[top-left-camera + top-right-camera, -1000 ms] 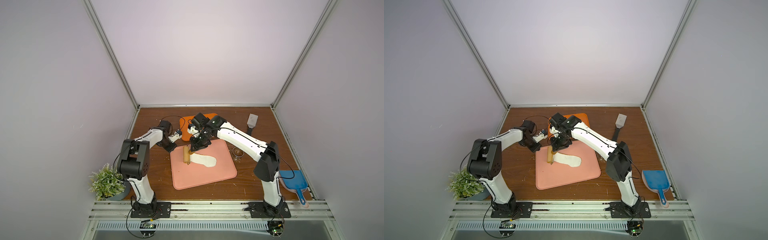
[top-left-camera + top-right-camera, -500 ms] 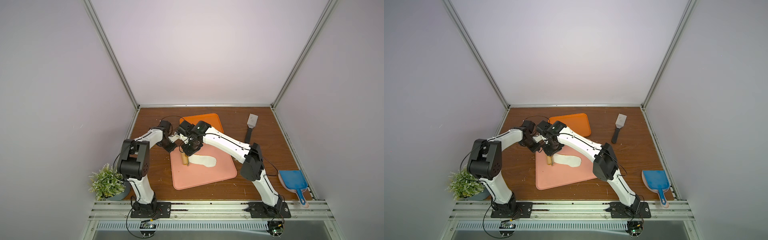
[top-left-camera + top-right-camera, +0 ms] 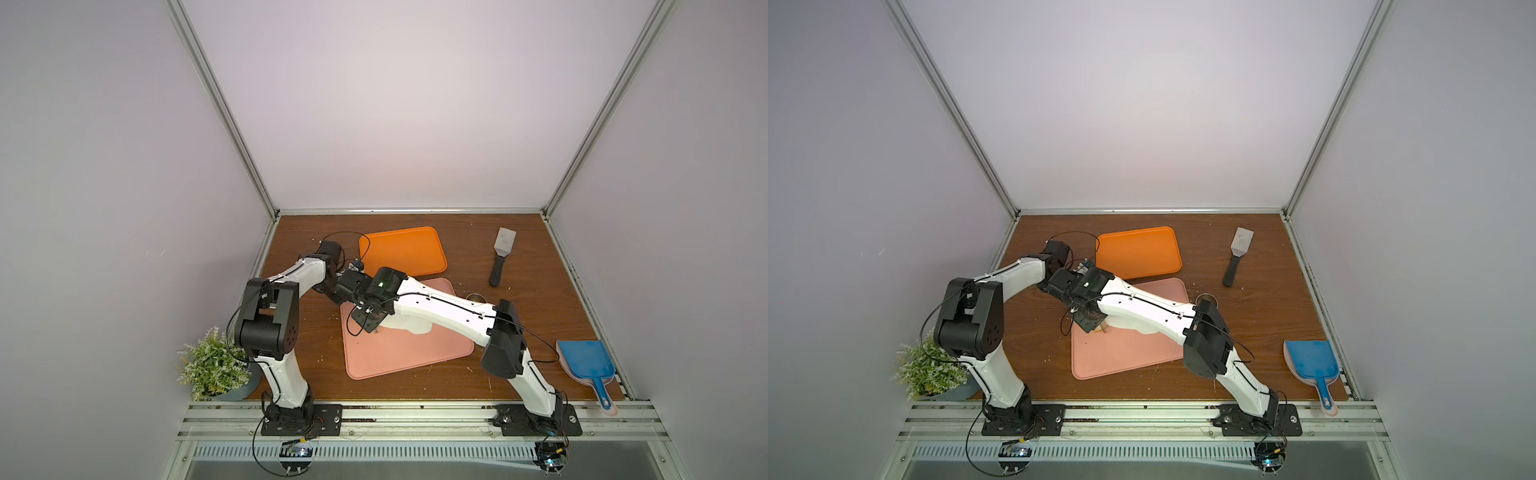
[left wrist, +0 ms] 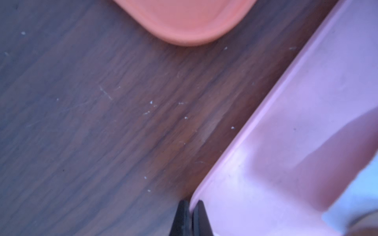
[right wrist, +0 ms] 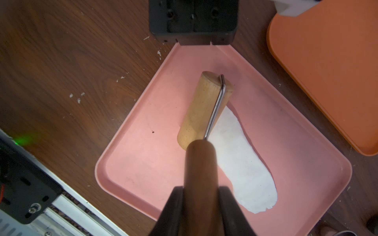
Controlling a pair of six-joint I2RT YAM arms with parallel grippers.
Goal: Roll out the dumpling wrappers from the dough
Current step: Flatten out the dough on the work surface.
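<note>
A long, irregular white dough sheet (image 5: 241, 159) lies on the pink tray (image 5: 143, 159); both top views show it partly under my right arm (image 3: 409, 326) (image 3: 1133, 326). No dumpling wrappers are in view. My right gripper (image 5: 200, 194) is shut on the dark handle of a wooden roller (image 5: 204, 110). The roller's drum sits over bare tray at the dough's end, alongside its edge. My left gripper (image 4: 191, 206) is shut on the pink tray's corner rim (image 4: 214, 175), and my right wrist hides most of it in the top views.
An orange tray (image 3: 401, 251) lies just behind the pink one, nearly touching it. A metal spatula (image 3: 500, 257) lies at the back right. A small metal ring (image 3: 476, 296) peeks out beside my right arm. A blue dustpan (image 3: 586, 359) is at the front right, a potted plant (image 3: 214, 365) at the front left.
My right arm has swung left and forward, keeping the roller at the dough's left end and uncovering the orange tray. My left arm has kept its place.
</note>
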